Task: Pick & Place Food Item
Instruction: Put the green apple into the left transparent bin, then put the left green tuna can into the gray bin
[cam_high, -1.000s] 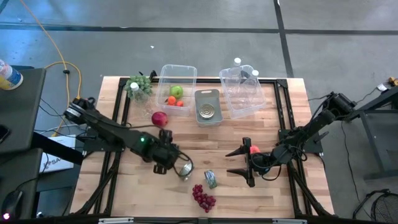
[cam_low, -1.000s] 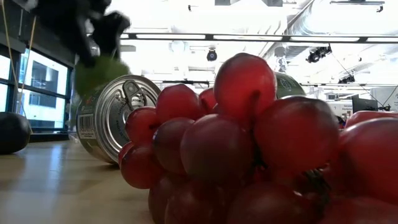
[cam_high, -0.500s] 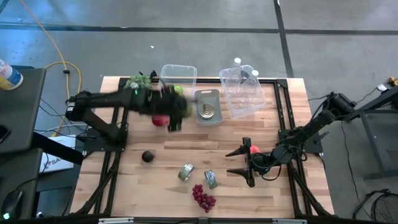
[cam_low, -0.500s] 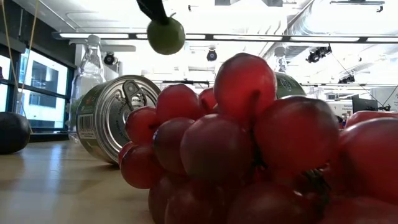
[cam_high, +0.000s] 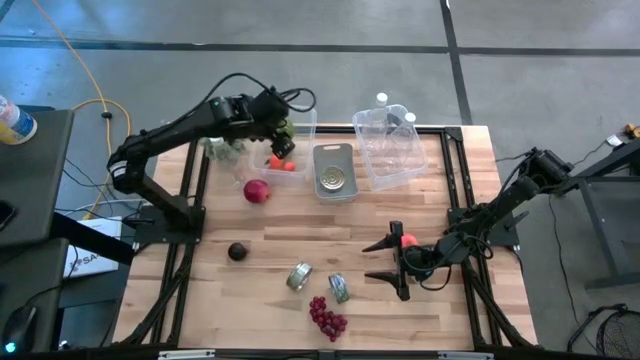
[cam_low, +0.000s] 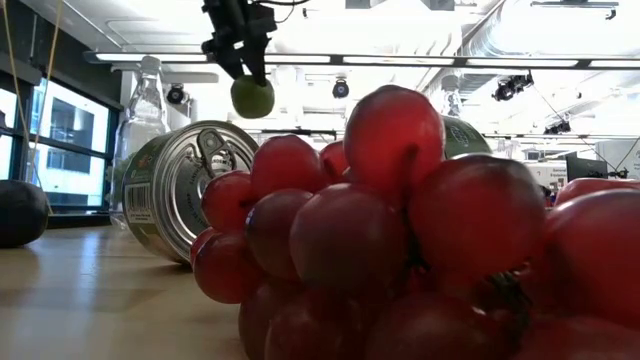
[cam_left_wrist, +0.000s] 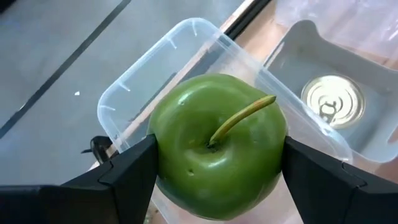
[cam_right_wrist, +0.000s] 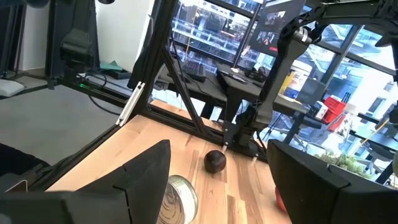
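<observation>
Over the far-left bin, left end effector pinches a green apple between its fingers, held in the air. A second ago this arm was low at the near-left of the table, beside the can; half a second ago it was mid-swing toward the far side. Now it's above the bin, so pick and carry look done and only the release is left, by my read.

Bin already holds an orange item and another small red one, hard to tell what. Apple sits over the bin's near part in the left wrist view, rim visible around it; drop looks like it should land inside, but bin walls are close on the near side.

Right end effector hovers over the near-right table, fingers spread, holding nothing, a small red item just beside it. It waits.

Open room: table middle is bare. Red apple sits just near of the bin, tray with a tin right of it, clear tub far right. Dark fruit, can, second can and grapes lie along the near side, well apart from the bin.
</observation>
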